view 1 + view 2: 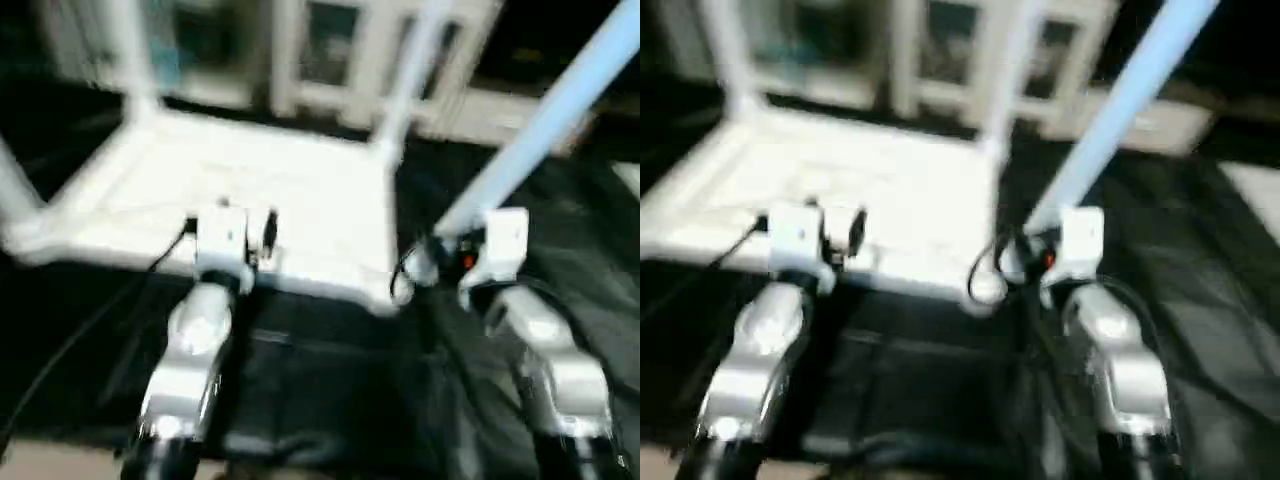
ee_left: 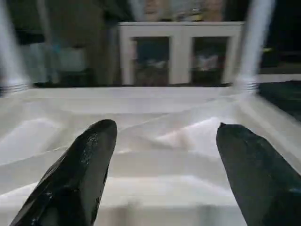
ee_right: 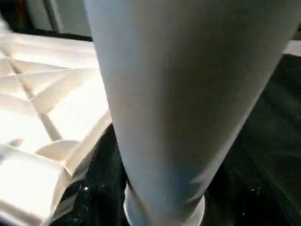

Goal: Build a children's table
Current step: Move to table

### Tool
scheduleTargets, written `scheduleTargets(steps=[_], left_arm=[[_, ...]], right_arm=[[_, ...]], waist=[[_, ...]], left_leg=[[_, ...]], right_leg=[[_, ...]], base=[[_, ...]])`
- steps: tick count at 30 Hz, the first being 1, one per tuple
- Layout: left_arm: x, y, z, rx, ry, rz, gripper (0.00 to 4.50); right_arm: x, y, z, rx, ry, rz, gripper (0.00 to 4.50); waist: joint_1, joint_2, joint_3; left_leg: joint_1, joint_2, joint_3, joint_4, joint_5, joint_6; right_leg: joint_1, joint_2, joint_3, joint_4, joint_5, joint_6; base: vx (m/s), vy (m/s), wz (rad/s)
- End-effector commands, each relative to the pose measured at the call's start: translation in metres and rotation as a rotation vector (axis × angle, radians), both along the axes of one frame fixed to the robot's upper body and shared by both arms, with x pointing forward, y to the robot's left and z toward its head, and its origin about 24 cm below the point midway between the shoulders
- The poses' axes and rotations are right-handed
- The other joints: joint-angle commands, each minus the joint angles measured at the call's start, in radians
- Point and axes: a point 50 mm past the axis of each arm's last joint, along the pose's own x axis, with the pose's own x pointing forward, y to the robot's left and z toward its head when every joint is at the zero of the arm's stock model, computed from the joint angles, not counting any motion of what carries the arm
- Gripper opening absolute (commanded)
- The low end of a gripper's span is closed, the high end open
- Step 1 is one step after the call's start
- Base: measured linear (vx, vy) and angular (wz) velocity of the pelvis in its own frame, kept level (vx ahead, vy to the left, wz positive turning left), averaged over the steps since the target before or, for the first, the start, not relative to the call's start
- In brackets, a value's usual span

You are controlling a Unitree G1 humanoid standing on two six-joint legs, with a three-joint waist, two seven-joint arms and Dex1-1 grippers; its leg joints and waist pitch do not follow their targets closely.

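The white tabletop (image 1: 300, 200) lies upside down on black cloth, its X-ribs (image 2: 155, 136) facing up. Three white legs stand in its corner sockets: far left (image 1: 130, 50), far right (image 1: 405, 80) and near left (image 1: 12, 185). My left gripper (image 2: 164, 155) is open over the tabletop's near edge, with nothing between its black fingers (image 2: 80, 174). My right gripper (image 1: 440, 258) is shut on a fourth leg (image 1: 545, 125). That leg slants up to the right, and its lower end (image 3: 164, 212) hangs beside the near right corner (image 1: 385, 290).
Black cloth (image 1: 330, 390) covers the work surface around the tabletop. A white cabinet with glass doors (image 2: 181, 52) stands behind it. A black cable (image 1: 90, 320) runs from my left wrist down to the left.
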Motion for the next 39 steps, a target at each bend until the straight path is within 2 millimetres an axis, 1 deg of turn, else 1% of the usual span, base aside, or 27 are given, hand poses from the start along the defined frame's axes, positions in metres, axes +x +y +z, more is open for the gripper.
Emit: scheduleTargets(steps=[1,3,4,5,6,7,11,12,14,16,18,20,21,22,23,24,25,26,28,32,33,34,35,36,37,38,39], left_arm=[[0.002,-0.002,0.000,0.001,0.009,0.024,3.79],[0.004,-0.002,0.000,-0.017,0.022,0.052,3.79],[0.005,0.000,0.000,-0.007,0.023,0.067,3.79],[0.005,0.001,0.000,-0.004,0.021,0.069,3.79],[0.005,0.002,0.001,-0.012,0.018,0.064,3.79],[0.006,0.002,0.001,0.002,0.018,0.056,3.79],[0.007,0.004,0.002,0.023,0.012,0.073,3.79],[0.009,0.004,0.005,0.022,0.000,0.089,3.79],[0.010,0.003,0.007,0.022,-0.007,0.090,3.79],[0.010,0.005,0.009,0.021,-0.011,0.100,3.79],[0.010,0.006,0.009,0.018,-0.012,0.101,3.79],[0.011,0.008,0.007,0.027,0.006,0.113,3.79],[0.011,0.008,0.007,0.019,0.009,0.116,3.79],[0.011,0.008,0.007,0.001,0.006,0.122,3.79],[0.011,0.007,0.008,0.007,0.007,0.113,3.79],[0.011,0.007,0.009,0.014,0.003,0.103,3.79],[0.011,0.007,0.009,0.015,0.002,0.101,3.79],[0.011,0.006,0.008,0.006,0.020,0.079,3.79],[0.011,0.007,0.007,-0.023,0.029,0.063,3.79],[0.012,0.003,0.010,-0.052,0.031,0.010,3.79],[0.013,0.002,0.010,-0.055,0.030,0.000,3.79],[0.013,0.002,0.011,-0.054,0.027,-0.002,3.79],[0.013,0.002,0.011,-0.055,0.026,-0.004,3.79],[0.013,0.001,0.011,-0.054,0.025,-0.006,3.79],[0.013,0.001,0.011,-0.054,0.025,-0.006,3.79],[0.013,0.001,0.011,-0.054,0.026,-0.008,3.79],[0.013,0.001,0.012,-0.055,0.026,-0.011,3.79]], right_arm=[[0.001,-0.001,0.006,-0.013,-0.015,0.005,1.90],[0.001,0.000,0.005,0.000,-0.010,0.000,1.90],[0.001,-0.001,0.004,0.007,-0.006,-0.013,1.90],[0.001,-0.001,0.004,0.010,-0.004,-0.016,1.90],[0.000,-0.001,0.003,0.004,-0.002,-0.015,1.90],[0.001,0.000,0.002,-0.002,0.000,-0.010,1.90],[0.002,-0.001,-0.001,-0.024,0.014,-0.023,1.90],[0.002,0.002,0.001,-0.033,0.010,0.004,1.90],[0.002,0.004,0.002,-0.039,0.004,0.021,1.90],[0.003,0.010,0.003,-0.021,-0.006,0.042,1.90],[0.003,0.012,0.003,-0.019,-0.006,0.046,1.90],[0.003,0.015,0.001,-0.028,-0.001,0.046,1.90],[0.003,0.015,0.001,-0.029,-0.001,0.043,1.90],[0.003,0.014,0.001,-0.027,-0.002,0.035,1.90],[0.002,0.010,0.000,-0.002,0.005,0.002,1.90],[0.002,0.007,-0.002,0.005,0.012,-0.020,1.90],[0.002,0.007,-0.002,0.006,0.013,-0.024,1.90],[0.001,0.003,-0.005,0.000,0.026,-0.046,1.90],[0.000,0.003,-0.005,-0.003,0.020,-0.037,1.90],[-0.001,0.003,-0.003,0.013,0.020,-0.034,1.90],[-0.001,0.003,-0.004,0.023,0.025,-0.039,1.90],[-0.001,0.002,-0.004,0.020,0.028,-0.045,1.90],[-0.001,0.002,-0.004,0.019,0.030,-0.047,1.90],[-0.001,0.003,-0.004,0.009,0.026,-0.041,1.90],[-0.001,0.003,-0.004,0.009,0.026,-0.041,1.90],[0.000,0.004,-0.004,0.005,0.023,-0.036,1.90],[0.000,0.005,-0.003,0.002,0.019,-0.028,1.90]], waist=[[-0.026,0.046,-0.072],[-0.030,0.018,-0.080],[-0.011,-0.017,-0.080],[0.012,-0.044,-0.084],[0.055,-0.051,-0.073],[0.057,-0.050,-0.060],[0.060,-0.018,-0.046],[0.064,-0.004,-0.048],[0.041,0.019,-0.046],[-0.003,0.058,-0.047],[-0.003,0.051,-0.049],[0.016,0.044,-0.044],[0.039,0.003,-0.041],[0.082,-0.011,-0.052],[0.066,-0.020,-0.044],[0.106,-0.011,-0.022],[0.117,-0.005,-0.035],[0.119,0.019,-0.066],[0.101,0.033,-0.066],[0.124,0.016,-0.040],[0.121,0.022,-0.030],[0.095,0.037,-0.005],[0.084,0.044,-0.002],[0.105,0.061,-0.016],[0.100,0.046,-0.014],[0.117,0.049,-0.009],[0.092,0.014,-0.018]], left_leg=[[0.057,0.213,-0.127,-0.158,0.214,0.239],[0.072,0.126,-0.095,-0.106,0.300,0.428],[-0.008,0.013,-0.023,-0.042,0.289,0.393],[-0.071,-0.051,0.021,0.010,0.199,0.322],[-0.037,-0.024,0.022,-0.019,0.094,0.107],[-0.036,-0.015,0.019,-0.061,0.056,0.004],[0.007,0.008,0.021,-0.111,-0.089,-0.080],[-0.023,0.009,-0.028,-0.149,-0.136,-0.039],[-0.016,0.044,-0.088,-0.167,-0.257,-0.030],[0.025,0.117,-0.245,-0.241,-0.386,0.065],[0.036,0.090,-0.302,-0.248,-0.400,0.082],[-0.007,-0.026,-0.288,-0.238,-0.396,0.033],[-0.055,-0.102,-0.207,-0.104,-0.323,-0.003],[-0.037,-0.077,-0.076,0.085,-0.165,-0.007],[-0.035,-0.056,-0.045,0.071,-0.129,0.003],[-0.050,-0.038,-0.030,0.015,-0.046,0.020],[-0.021,-0.015,-0.027,-0.020,-0.044,0.034],[0.028,0.073,-0.056,-0.096,0.060,0.083],[0.054,0.153,-0.078,-0.119,0.074,0.156],[0.041,0.052,0.008,-0.119,-0.141,0.011],[0.070,0.061,0.011,-0.137,-0.239,-0.009],[0.197,0.097,0.019,-0.141,-0.463,-0.067],[0.222,0.127,0.003,-0.160,-0.592,-0.078],[0.202,0.237,-0.006,-0.251,-0.787,-0.103],[0.189,0.247,0.000,-0.279,-0.832,-0.110],[0.197,0.231,0.057,-0.297,-0.881,-0.100],[0.219,0.178,0.062,-0.264,-0.816,-0.066]], right_leg=[[-0.039,-0.077,0.000,0.126,-0.217,0.048],[-0.017,-0.103,0.045,0.054,-0.126,-0.025],[0.057,-0.140,0.074,-0.016,0.052,-0.130],[0.113,-0.180,0.100,-0.062,0.078,-0.093],[0.087,-0.194,0.099,-0.078,-0.082,0.054],[0.097,-0.162,0.082,-0.080,-0.229,0.186],[0.076,-0.121,0.060,-0.114,-0.486,0.220],[0.108,-0.139,-0.009,-0.097,-0.445,0.137],[0.116,-0.127,-0.057,-0.086,-0.365,0.010],[0.092,-0.057,-0.053,0.052,-0.230,-0.148],[0.066,-0.044,-0.018,0.089,-0.271,-0.197],[0.093,-0.064,0.022,0.028,-0.264,-0.267],[0.104,-0.164,0.040,-0.096,-0.375,-0.357],[0.110,-0.248,0.011,-0.161,-0.501,-0.326],[0.105,-0.213,0.072,-0.151,-0.461,-0.279],[0.137,-0.214,0.070,-0.128,-0.378,-0.145],[0.130,-0.210,0.080,-0.115,-0.325,-0.088],[0.122,-0.154,0.032,-0.055,-0.055,0.013],[0.094,-0.181,0.031,-0.031,0.048,0.017],[0.134,-0.192,0.037,-0.114,-0.360,0.072],[0.126,-0.173,0.020,-0.139,-0.557,0.105],[0.051,-0.110,-0.001,-0.170,-0.670,0.109],[0.050,-0.098,-0.028,-0.147,-0.642,0.090],[0.093,-0.114,-0.029,0.022,-0.427,0.037],[0.092,-0.111,-0.031,0.086,-0.296,0.027],[0.070,-0.111,-0.033,0.111,-0.221,0.007],[0.063,-0.133,0.003,0.053,-0.274,0.001]], base=[[-0.024,-0.138,-0.08],[-0.065,-0.153,-0.12],[-0.073,-0.188,-0.17],[-0.094,-0.227,-0.21],[-0.100,-0.221,-0.14],[-0.100,-0.221,-0.14],[-0.077,-0.133,-0.05],[-0.058,-0.018,0.29],[-0.052,-0.013,0.44],[-0.007,-0.034,0.58],[-0.010,-0.066,0.54],[-0.017,-0.113,0.62],[-0.049,-0.151,0.71],[-0.049,-0.151,0.71],[-0.055,-0.119,0.43],[-0.021,-0.104,0.20],[-0.021,-0.104,0.20],[-0.022,-0.108,0.21],[-0.027,-0.069,0.08],[0.000,0.000,0.00],[0.000,0.000,0.00],[0.000,0.000,0.00],[0.007,0.038,-0.31],[0.015,0.021,-0.28],[0.030,0.038,-0.69],[0.048,0.007,-0.69],[0.108,-0.063,-0.99]])
